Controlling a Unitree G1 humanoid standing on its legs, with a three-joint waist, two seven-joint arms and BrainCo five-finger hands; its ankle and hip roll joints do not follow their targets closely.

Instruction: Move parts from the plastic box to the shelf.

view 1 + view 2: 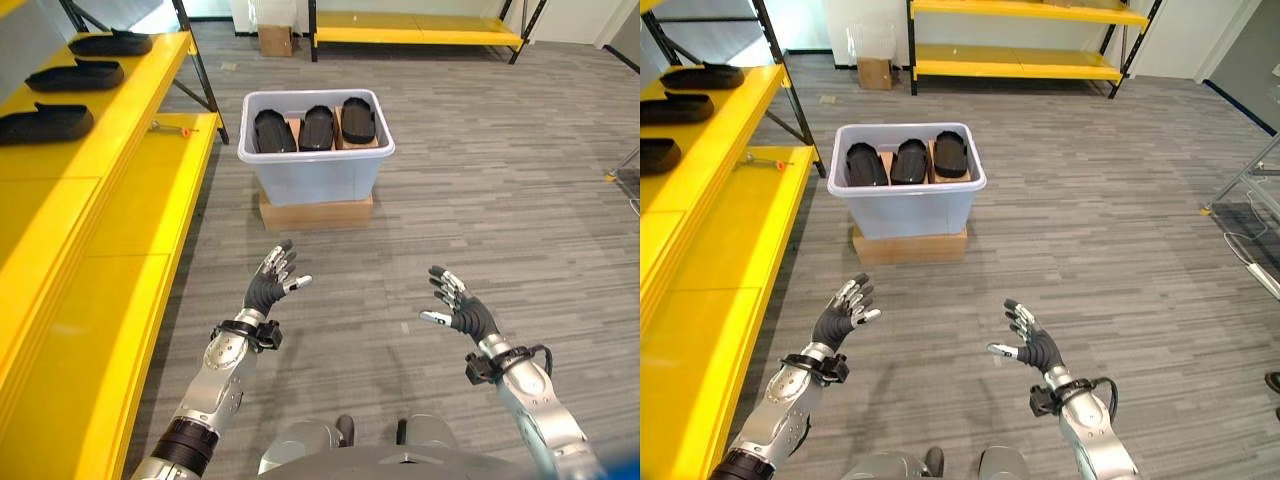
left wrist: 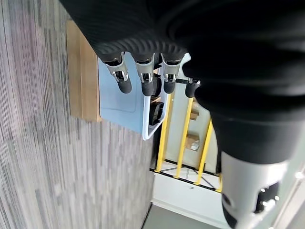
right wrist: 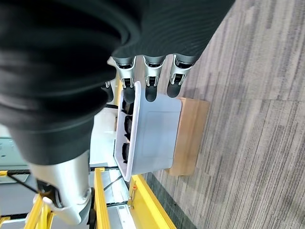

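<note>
A pale plastic box (image 1: 316, 170) stands on a flat cardboard base (image 1: 316, 212) on the floor ahead. Three black parts (image 1: 315, 127) stand side by side inside it. The yellow shelf (image 1: 110, 170) runs along my left, and its upper level carries three more black parts (image 1: 75, 75). My left hand (image 1: 268, 288) hovers open above the floor, well short of the box, holding nothing. My right hand (image 1: 462, 312) hovers open at the same height, to the right, also with nothing in it. Both wrist views look past straight fingers (image 2: 143, 78) toward the box (image 3: 155, 138).
A second yellow rack (image 1: 415, 30) stands against the far wall, with a small cardboard carton (image 1: 275, 40) beside it. A small orange-tipped tool (image 1: 172, 127) lies on the shelf's lower level. Grey plank floor lies between me and the box.
</note>
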